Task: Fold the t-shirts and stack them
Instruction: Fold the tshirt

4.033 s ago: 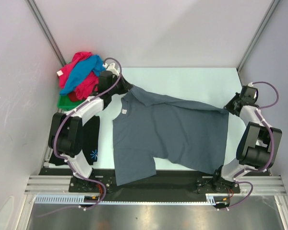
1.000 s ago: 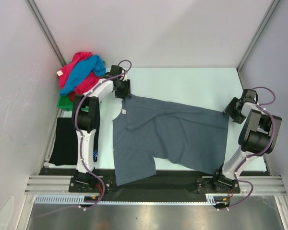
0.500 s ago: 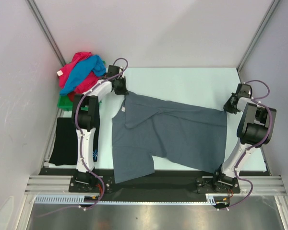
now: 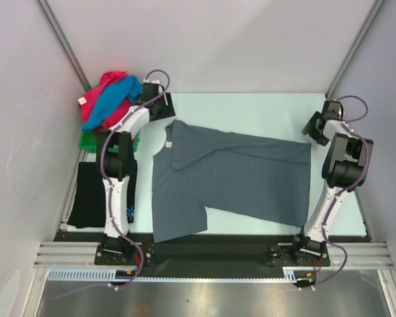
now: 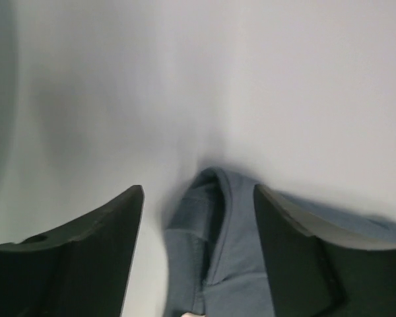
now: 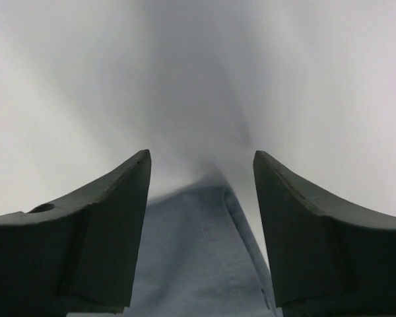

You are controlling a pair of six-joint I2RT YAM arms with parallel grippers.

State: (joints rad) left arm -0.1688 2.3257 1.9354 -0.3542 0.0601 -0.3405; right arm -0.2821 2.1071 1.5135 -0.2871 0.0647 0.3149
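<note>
The left gripper [image 5: 198,189] is hovering with its dark fingers spread wide, clamping nothing. A shoulder tip of the plain slate-grey short-sleeved cloth t-shirt [image 5: 214,264] is lying on the pale table [image 5: 303,99] just below the gap. The right gripper [image 6: 201,154] is likewise gaping, with a hem corner of the same shirt resting between its fingers, unpinched.

From above, the left gripper [image 4: 160,105] is sitting just beyond the collar end and the right gripper [image 4: 315,127] just off the far hem corner. The grey t-shirt [image 4: 237,175] is lying spread across the middle of the table [image 4: 251,109], mostly flat, one sleeve doubled over near the neck.

Judging by this, the work is only beginning on this shirt: it is laid out but not folded. The black t-shirt with a small blue-white print [image 4: 92,195] is lying at the left edge as a neat rectangle, seemingly folded already. The green plastic tray [image 4: 88,140] is holding a crumpled heap of bright pink and blue t-shirts [image 4: 109,99], none folded.
</note>
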